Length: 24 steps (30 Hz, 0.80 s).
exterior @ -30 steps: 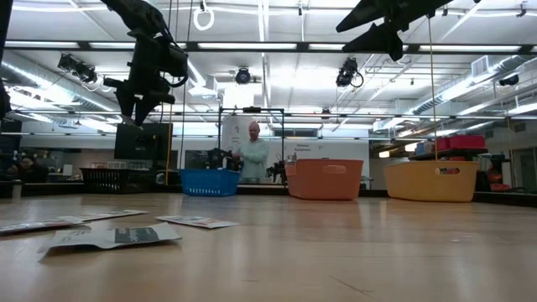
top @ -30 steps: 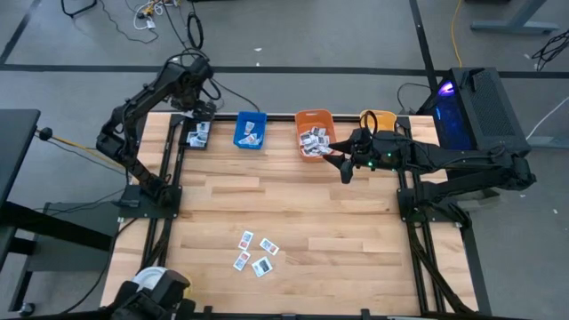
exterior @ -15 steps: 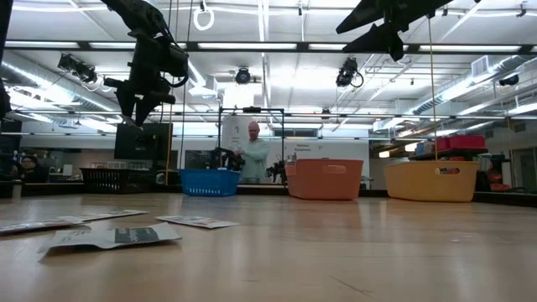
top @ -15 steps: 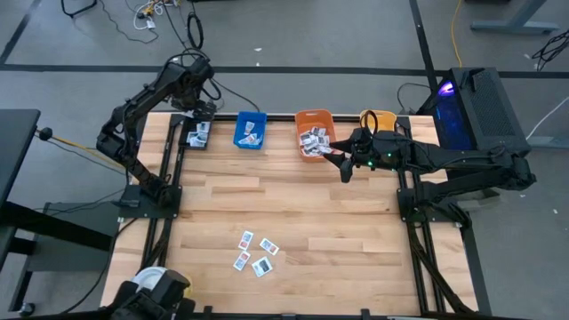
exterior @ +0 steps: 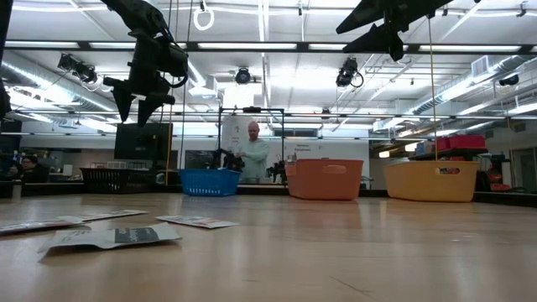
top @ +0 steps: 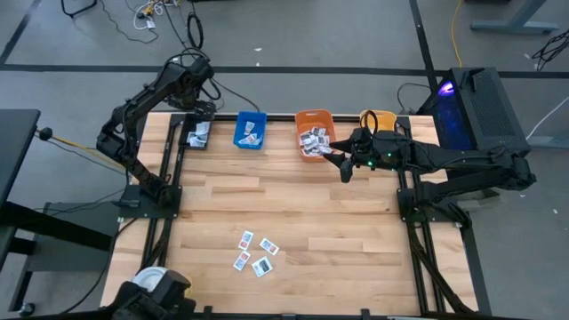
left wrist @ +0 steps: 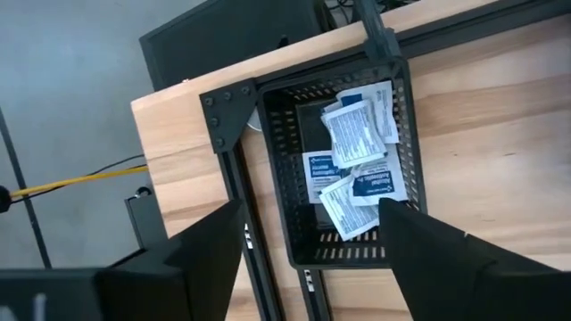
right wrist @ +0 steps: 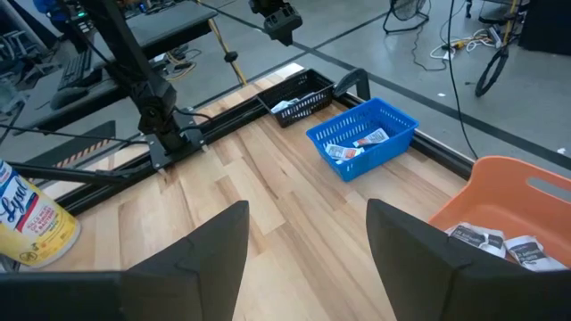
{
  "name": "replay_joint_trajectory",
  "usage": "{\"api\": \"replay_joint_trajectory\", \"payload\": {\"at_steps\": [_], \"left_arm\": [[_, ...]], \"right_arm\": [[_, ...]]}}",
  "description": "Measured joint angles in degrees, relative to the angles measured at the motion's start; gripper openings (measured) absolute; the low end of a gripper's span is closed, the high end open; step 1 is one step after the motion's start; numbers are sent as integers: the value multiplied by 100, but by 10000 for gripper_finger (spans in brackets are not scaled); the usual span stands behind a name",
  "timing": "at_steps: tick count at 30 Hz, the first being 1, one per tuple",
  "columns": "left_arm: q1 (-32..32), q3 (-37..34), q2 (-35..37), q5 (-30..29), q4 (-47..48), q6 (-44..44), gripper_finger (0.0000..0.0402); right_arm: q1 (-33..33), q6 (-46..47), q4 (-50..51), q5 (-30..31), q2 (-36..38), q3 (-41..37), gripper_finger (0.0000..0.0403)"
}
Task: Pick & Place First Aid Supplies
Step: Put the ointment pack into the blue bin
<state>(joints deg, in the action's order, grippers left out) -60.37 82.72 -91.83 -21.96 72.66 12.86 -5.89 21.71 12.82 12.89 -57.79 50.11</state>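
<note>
Several small white packets with blue print [top: 253, 253] lie flat on the near middle of the table, and they also show as packets [exterior: 109, 236] in the low view. More packets [left wrist: 357, 160] lie in a black basket [top: 196, 133] at the far left corner. My left gripper [left wrist: 312, 209] hovers open above that basket, high over the table as the left gripper [exterior: 138, 105] in the low view. My right gripper [top: 340, 165] hangs open in the air beside the orange bin [top: 314, 133], which holds packets [right wrist: 500, 241].
Along the far edge stand the blue bin [top: 251, 131] with a few packets, the orange bin and a yellow bin [top: 378, 120]. A white canister [top: 151, 284] with a yellow band sits off the near left corner. A person [exterior: 253, 151] stands behind the table.
My left gripper has opened its fingers while staying above the black basket. The right arm has kept still.
</note>
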Motion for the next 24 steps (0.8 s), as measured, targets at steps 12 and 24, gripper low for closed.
{"api": "replay_joint_trajectory", "payload": {"at_steps": [12, 24], "left_arm": [[314, 2, 654, 558, 2, 0, 247], [2035, 9, 2079, 1518, -318, 140, 236]], "right_arm": [[0, -71, 7, -40, -1, 0, 229], [0, -17, 7, -34, -1, 0, 229]]}}
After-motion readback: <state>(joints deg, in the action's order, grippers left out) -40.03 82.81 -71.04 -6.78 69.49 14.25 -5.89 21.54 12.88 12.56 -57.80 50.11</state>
